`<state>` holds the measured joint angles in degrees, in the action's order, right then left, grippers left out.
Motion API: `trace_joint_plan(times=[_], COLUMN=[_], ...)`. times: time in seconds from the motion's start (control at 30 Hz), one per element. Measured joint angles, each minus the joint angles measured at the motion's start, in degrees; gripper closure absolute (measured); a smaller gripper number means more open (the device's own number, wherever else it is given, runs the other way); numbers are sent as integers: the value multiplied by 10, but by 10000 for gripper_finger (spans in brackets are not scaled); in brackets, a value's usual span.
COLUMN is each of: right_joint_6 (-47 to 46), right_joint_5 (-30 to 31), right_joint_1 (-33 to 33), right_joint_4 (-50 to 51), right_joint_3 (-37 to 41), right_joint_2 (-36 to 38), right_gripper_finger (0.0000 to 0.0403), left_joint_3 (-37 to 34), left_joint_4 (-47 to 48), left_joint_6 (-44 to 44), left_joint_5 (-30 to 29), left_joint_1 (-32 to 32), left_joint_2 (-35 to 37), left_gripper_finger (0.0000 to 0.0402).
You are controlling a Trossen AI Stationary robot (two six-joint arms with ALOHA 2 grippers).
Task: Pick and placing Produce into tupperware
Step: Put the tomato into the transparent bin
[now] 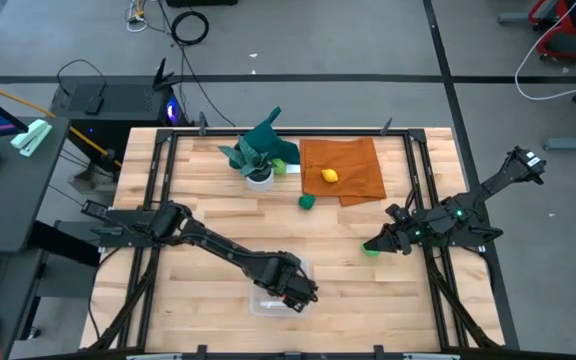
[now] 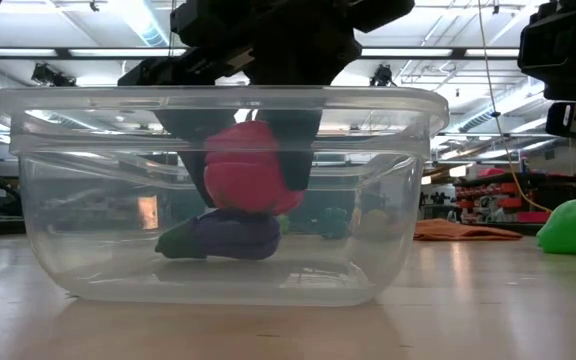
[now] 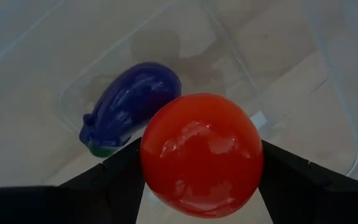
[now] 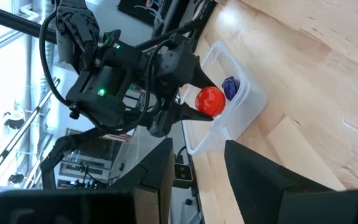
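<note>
Your left gripper point(image 3: 201, 180) pinches glossy round red produce point(image 3: 201, 152) inside the tupperware point(image 2: 408, 180) | purple eggplant point(image 3: 129, 102) inside, 10 o'clock of red | right gripper point(image 4: 197, 162) fingers spread.

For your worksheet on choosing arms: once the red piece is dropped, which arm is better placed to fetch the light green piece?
Probably the right: its tool hangs open beside the light green piece, while the left tool holds the red piece inside the tupperware.
</note>
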<state>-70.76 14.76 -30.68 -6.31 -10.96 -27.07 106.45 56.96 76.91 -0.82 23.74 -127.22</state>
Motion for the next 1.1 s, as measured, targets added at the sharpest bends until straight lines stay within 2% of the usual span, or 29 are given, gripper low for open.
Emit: trace_joint_plan(times=[0.13, 0.4, 0.63, 0.93, 1.1], right_joint_6=[0, -1, -1, -1, 3], right_joint_5=[0, 0, 0, 0, 0], right_joint_1=[0, 0, 0, 0, 0], right_joint_4=[0, -4, -4, -5, -6], right_joint_3=[0, 0, 0, 0, 0], right_joint_2=[0, -1, -4, -4, -4], right_gripper_finger=[291, 291, 291, 291, 291], left_joint_3=[-1, -1, -1, 0, 24], left_joint_4=[-8, -28, -28, -36, -15], left_joint_6=[-4, -11, -11, -32, -47], left_joint_5=[5, 10, 6, -2, -34], left_joint_1=[1, 9, 9, 9, 13], left_joint_2=[-9, -23, -23, -23, -12], left_gripper_finger=[125, 133, 110, 112, 112])
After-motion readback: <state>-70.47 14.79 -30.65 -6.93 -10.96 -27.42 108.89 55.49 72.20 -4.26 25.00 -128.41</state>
